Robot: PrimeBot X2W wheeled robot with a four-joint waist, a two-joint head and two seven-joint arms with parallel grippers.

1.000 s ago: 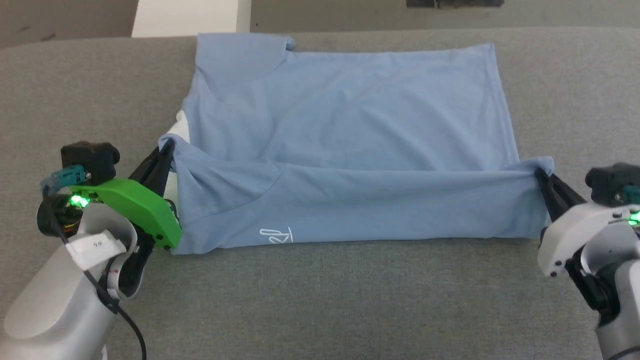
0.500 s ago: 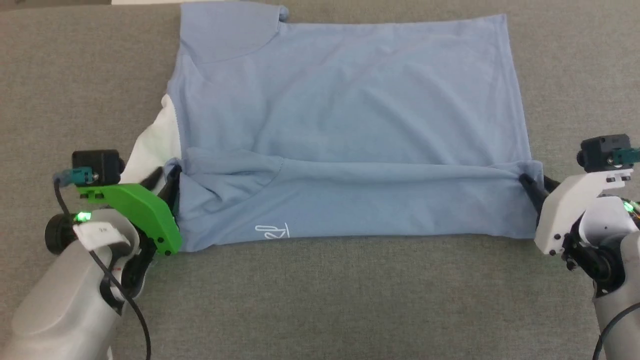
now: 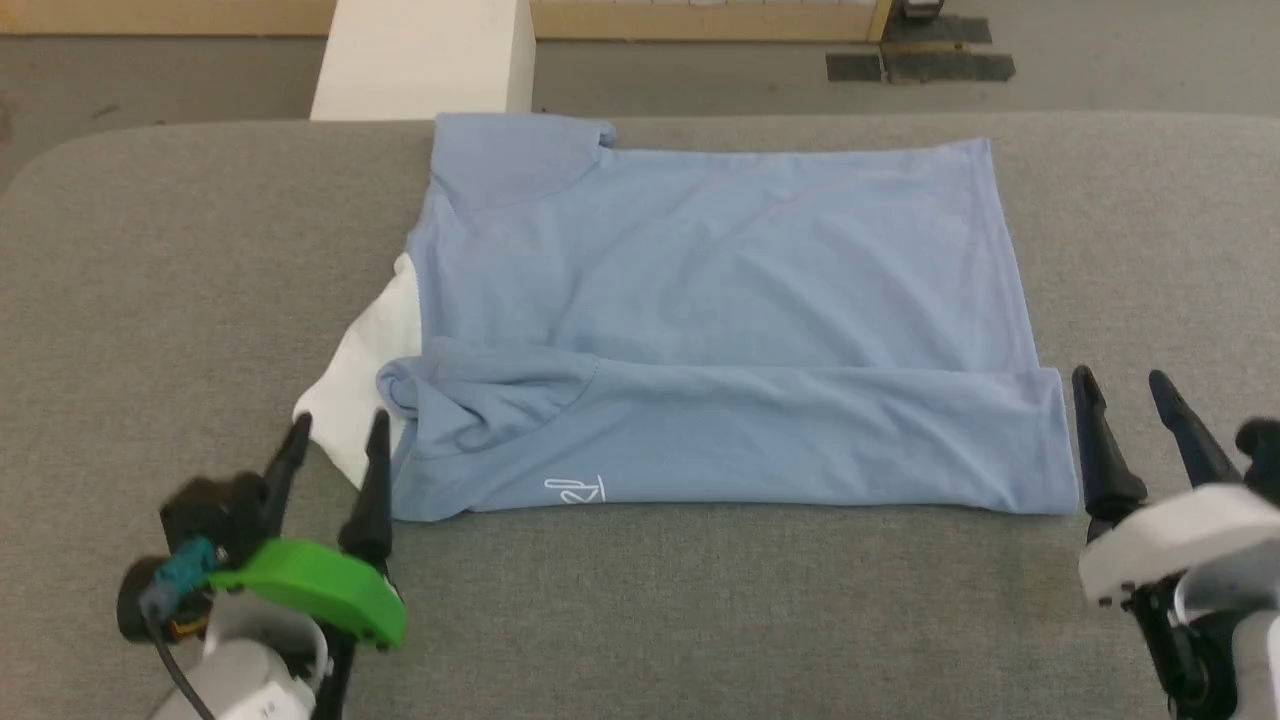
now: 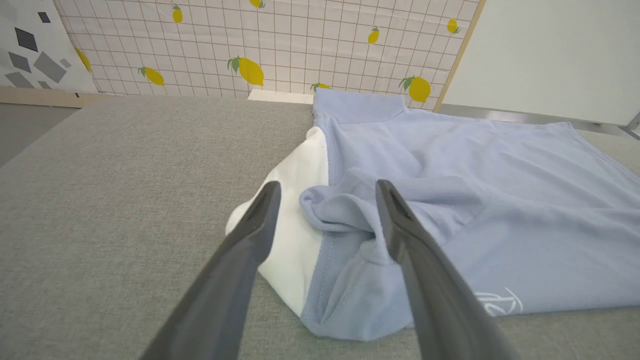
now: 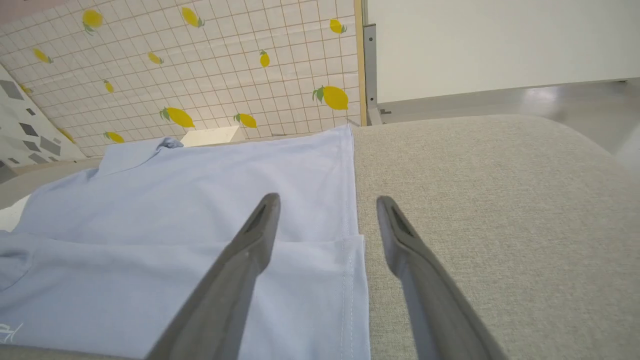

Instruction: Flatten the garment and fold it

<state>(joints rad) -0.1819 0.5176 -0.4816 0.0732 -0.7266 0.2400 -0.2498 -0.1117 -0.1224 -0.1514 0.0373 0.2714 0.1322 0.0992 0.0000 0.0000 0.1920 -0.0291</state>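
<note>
The garment (image 3: pixel 720 300) is lying on the bench (image 3: pixel 700 620), reaching its far edge, near strip folded over. The left hand (image 3: pixel 338 428) and right hand (image 3: pixel 1118 378) are hovering beside its near corners, fingers apart, gripping nothing.

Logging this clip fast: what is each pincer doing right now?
Left pincer: open, not gripping the T-shirt.
Right pincer: open, holding nothing.

Head view: high up, facing forward and down; whole garment (image 3: pixel 720 300) on the grey bench (image 3: pixel 700 600).
Left wrist view: low, close, along the left gripper (image 4: pixel 327 185) toward the lemon-patterned wall (image 4: pixel 300 40).
Right wrist view: low, close, along the right gripper (image 5: pixel 327 197); same wall.
Shared: garment and bench, all three.
</note>
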